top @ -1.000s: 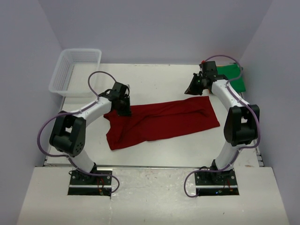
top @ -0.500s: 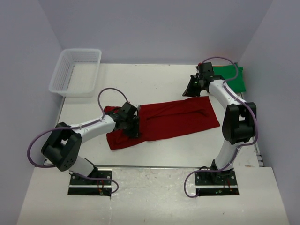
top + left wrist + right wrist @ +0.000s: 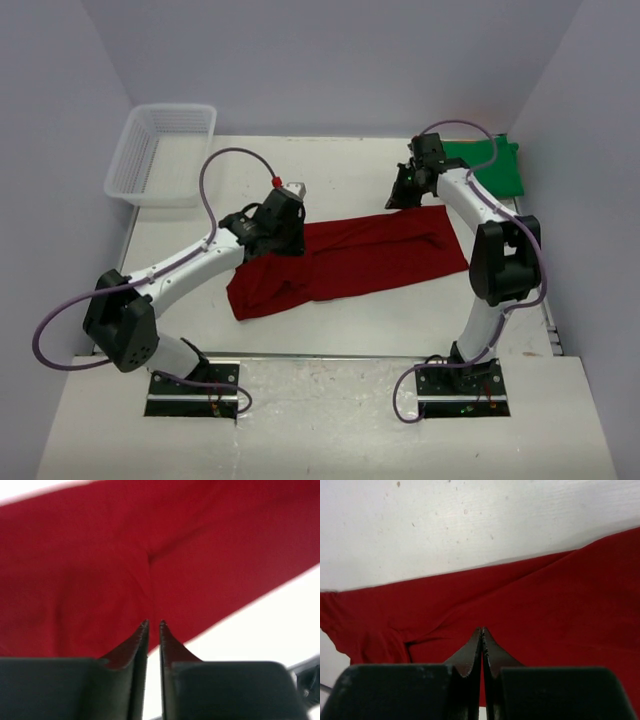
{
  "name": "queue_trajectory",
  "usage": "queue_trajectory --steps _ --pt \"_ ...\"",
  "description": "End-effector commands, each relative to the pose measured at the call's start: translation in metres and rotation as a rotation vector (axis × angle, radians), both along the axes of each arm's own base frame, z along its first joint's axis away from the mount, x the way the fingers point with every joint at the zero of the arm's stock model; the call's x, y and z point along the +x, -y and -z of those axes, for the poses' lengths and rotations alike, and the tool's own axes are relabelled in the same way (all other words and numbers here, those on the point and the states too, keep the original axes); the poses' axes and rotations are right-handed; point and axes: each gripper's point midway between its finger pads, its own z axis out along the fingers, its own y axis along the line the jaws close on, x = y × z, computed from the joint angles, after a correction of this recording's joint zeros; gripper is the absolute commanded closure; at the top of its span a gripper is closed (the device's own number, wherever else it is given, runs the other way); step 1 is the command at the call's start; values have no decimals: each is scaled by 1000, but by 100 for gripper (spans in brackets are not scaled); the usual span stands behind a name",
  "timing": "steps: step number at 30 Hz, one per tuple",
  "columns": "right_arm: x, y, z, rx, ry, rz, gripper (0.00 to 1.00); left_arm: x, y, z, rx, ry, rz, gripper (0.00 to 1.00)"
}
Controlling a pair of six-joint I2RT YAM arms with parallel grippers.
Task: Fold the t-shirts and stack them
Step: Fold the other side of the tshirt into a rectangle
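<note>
1. A red shirt (image 3: 380,255) lies spread across the middle of a white table (image 3: 340,180). Its long side runs left to right, and its left end is bunched toward the near edge.
2. The left gripper (image 3: 154,625) hangs over the shirt's left part, near its far edge. Its fingers are closed to a thin slit. A crease in the cloth runs straight to the tips, but the gripper is above the red shirt and holds nothing.
3. The right gripper (image 3: 482,629) is over the shirt's far edge, right of centre. Its fingertips meet with no gap. I cannot tell whether any cloth is caught between them.
4. A green shirt (image 3: 490,168) lies flat at the table's far right corner, apart from the red shirt.
5. A white mesh basket (image 3: 128,165) stands at the far left corner.
</note>
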Motion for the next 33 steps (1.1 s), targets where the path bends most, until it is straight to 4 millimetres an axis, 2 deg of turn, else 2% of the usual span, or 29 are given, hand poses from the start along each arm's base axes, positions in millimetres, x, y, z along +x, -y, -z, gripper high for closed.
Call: queue_trajectory --steps 1,2,3,6,9,11,15,23,28,33 --pt "-14 -19 1 -68 -10 -66 100 37 -26 -2 83 17 -111 91" --pt "-19 -22 3 -78 -21 -76 100 42 -29 2 80 -3 -124 100" --pt "-25 -23 7 -90 -33 -77 100 52 -36 15 62 -47 -148 100" --pt "-44 -31 15 -130 -52 -111 100 63 -40 36 31 -113 -175 100" --pt "-63 -43 16 -162 -41 -163 100 66 -47 50 69 -143 -216 100" --pt "-76 -56 12 -178 -19 -215 100 67 -52 55 91 -153 -239 100" --pt "-101 -71 22 -211 -15 -296 100 69 -65 62 127 -163 -278 100" --pt "-126 -86 46 -222 -56 -373 100 79 -90 65 143 -168 -342 100" --pt "-135 -100 59 -227 -79 -408 100 86 -101 77 153 -193 -363 100" --pt "-139 -107 73 -239 -110 -422 100 87 -102 95 152 -242 -362 100"
